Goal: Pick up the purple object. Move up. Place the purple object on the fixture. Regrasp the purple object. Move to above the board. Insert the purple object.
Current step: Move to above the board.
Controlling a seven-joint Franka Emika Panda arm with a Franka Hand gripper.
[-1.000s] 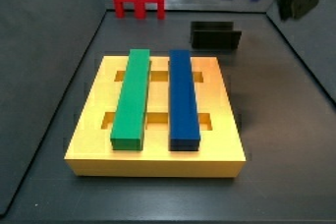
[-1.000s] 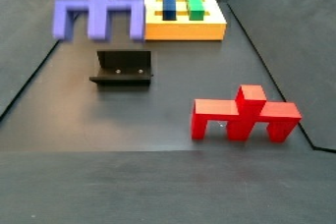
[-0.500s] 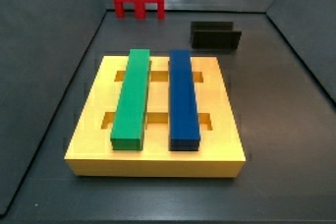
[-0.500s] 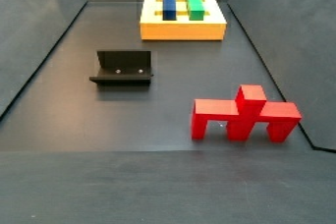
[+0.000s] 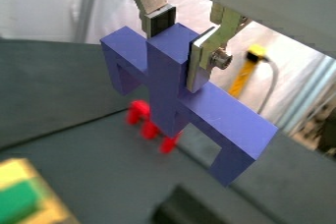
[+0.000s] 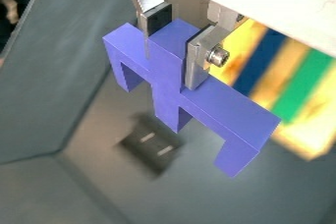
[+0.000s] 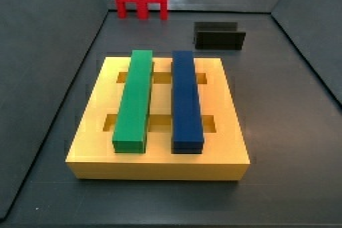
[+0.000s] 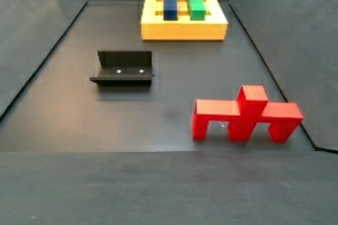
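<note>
The pincer [image 5: 180, 43], clamped on the purple object [image 5: 184, 98], hangs high above the dark surface [image 8: 158, 120], with the fixture [image 6: 156, 146] far below it.

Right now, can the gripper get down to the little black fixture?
Probably yes. The gripper, shut on the purple object, hangs high above the fixture, and nothing shows between them. The fixture's open top is empty.

wrist views: look down past tool [image 5: 183, 39], close in.
side views: opposite ends; share board [image 7: 94, 142] [image 8: 185, 31], fixture [image 7: 221, 38] [image 8: 123, 70].
</note>
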